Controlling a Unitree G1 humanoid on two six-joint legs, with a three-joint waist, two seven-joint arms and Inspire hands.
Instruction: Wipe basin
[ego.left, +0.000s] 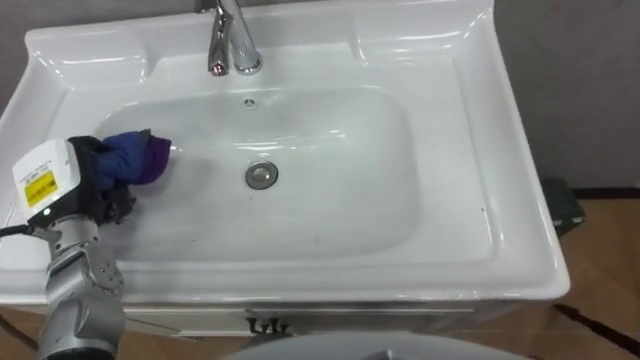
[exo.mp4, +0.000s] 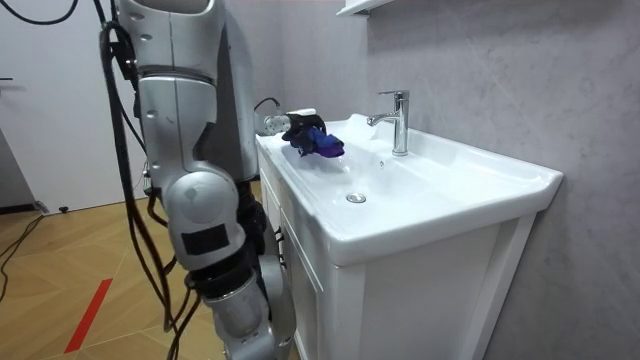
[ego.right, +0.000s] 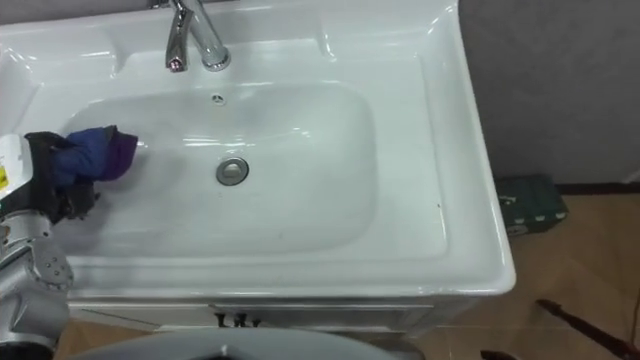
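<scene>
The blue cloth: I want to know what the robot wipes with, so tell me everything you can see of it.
The cloth is a soft, bunched wad of fabric, deep blue with a purple fold at its tip. The left hand grips it from the robot's left, its dark fingers curled round the cloth's near end, so that part is hidden. The cloth sits at the left inner slope of the white basin, left of the drain, and seems to be pressed against the porcelain.
</scene>
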